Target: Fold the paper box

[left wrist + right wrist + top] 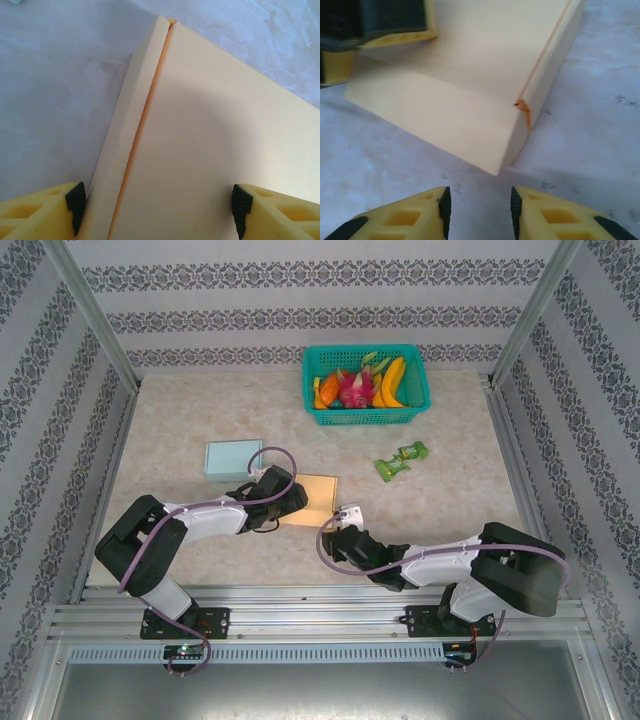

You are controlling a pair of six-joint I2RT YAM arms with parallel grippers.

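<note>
The pale yellow paper box [318,492] lies flat on the table, a side flap [120,140] folded up along an orange crease. My left gripper [157,212] stands wide open low over the box's panel [210,130], its left pad [76,202] against the flap and its right pad [240,210] over the panel. My right gripper [480,210] is open with bare table between its pads, just short of the box's near corner [496,170]. In the top view the left gripper [290,496] sits at the box's left edge and the right gripper [346,524] at its near right corner.
A teal box [232,458] lies just behind the left arm. A green basket [322,412] of toy fruit stands at the back, and a green toy [400,462] lies to the right of the paper box. The left gripper's body [375,22] shows in the right wrist view.
</note>
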